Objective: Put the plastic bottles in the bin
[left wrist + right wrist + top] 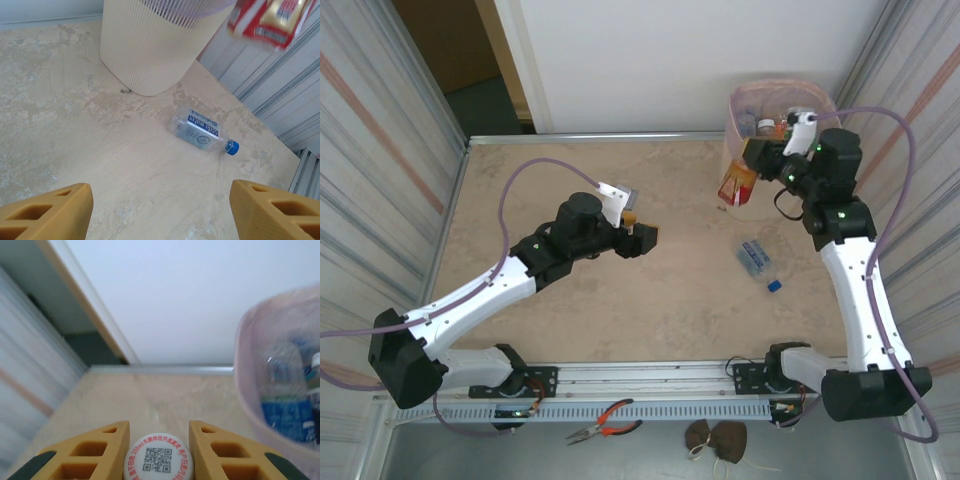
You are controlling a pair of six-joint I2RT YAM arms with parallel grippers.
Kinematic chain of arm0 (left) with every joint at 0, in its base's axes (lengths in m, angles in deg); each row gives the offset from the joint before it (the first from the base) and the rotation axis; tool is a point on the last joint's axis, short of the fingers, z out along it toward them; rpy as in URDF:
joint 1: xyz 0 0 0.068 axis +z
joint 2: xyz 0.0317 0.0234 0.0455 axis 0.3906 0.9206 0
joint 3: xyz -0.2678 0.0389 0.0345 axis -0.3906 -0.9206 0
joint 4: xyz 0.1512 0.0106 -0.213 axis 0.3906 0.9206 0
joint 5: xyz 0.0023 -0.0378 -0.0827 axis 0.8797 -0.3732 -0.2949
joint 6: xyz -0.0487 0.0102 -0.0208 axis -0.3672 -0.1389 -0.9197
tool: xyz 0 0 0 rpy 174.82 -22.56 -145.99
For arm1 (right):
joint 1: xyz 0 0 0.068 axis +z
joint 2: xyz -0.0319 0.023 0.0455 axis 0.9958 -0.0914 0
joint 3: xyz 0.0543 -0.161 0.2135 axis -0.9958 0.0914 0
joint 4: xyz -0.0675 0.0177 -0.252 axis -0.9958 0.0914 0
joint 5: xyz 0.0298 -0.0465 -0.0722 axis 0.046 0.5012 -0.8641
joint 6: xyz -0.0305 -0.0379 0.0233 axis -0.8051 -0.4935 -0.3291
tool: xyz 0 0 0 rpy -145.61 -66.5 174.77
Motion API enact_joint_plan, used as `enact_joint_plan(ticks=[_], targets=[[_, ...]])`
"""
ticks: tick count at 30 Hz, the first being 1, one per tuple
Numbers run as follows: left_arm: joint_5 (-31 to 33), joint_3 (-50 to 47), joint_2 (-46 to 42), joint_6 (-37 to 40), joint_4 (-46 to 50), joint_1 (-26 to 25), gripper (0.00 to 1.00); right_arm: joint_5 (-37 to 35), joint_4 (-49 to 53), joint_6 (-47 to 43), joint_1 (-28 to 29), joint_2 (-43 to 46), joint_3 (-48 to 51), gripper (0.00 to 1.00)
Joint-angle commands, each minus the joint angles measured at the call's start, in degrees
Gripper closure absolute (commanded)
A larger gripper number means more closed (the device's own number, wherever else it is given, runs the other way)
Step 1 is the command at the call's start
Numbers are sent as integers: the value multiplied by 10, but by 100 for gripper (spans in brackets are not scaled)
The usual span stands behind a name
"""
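The bin (738, 125) stands at the table's (620, 310) far corner on the right arm's side. Several bottles (280, 407) lie inside it, one of them clear with a blue label. Just outside the bin's wall, on the side facing the left arm, the right gripper (748, 168) is closed on the red-labelled bottle (737, 186). The bottle's white cap (157, 458), printed with a square code, sits tight between the two fingers (92, 452). The bottle hangs beside the bin rather than over its mouth. In front of the bin, near its base but apart from it, a clear bottle (199, 132) with a blue and white label lies on its side on the table, its blue cap (231, 147) pointing away from the bin. The left gripper (645, 240) hovers over the table well apart from the bin, toward the table's middle. Its jaws are spread wide with nothing between them, and its wrist view looks toward the bin's ribbed base and the lying bottle.
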Motion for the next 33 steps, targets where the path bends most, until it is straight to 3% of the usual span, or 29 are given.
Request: enact_joint_plan(ticks=[1, 10, 15, 25, 33], targets=[[1, -4, -19, -6, -13, 5, 27, 20, -119, 104, -30, -12, -26, 70], [10, -10, -30, -8, -7, 5, 27, -24, -238, 227, -133, -89, -55, 71], [16, -12, -34, -8, -5, 5, 28, -77, -261, 250, -165, -122, -50, 72], [31, -37, -55, -24, -14, 5, 28, -86, -279, 267, -158, -174, -7, 73], [39, -47, -72, -27, -10, 5, 27, -59, -260, 265, -149, -180, 31, 63]])
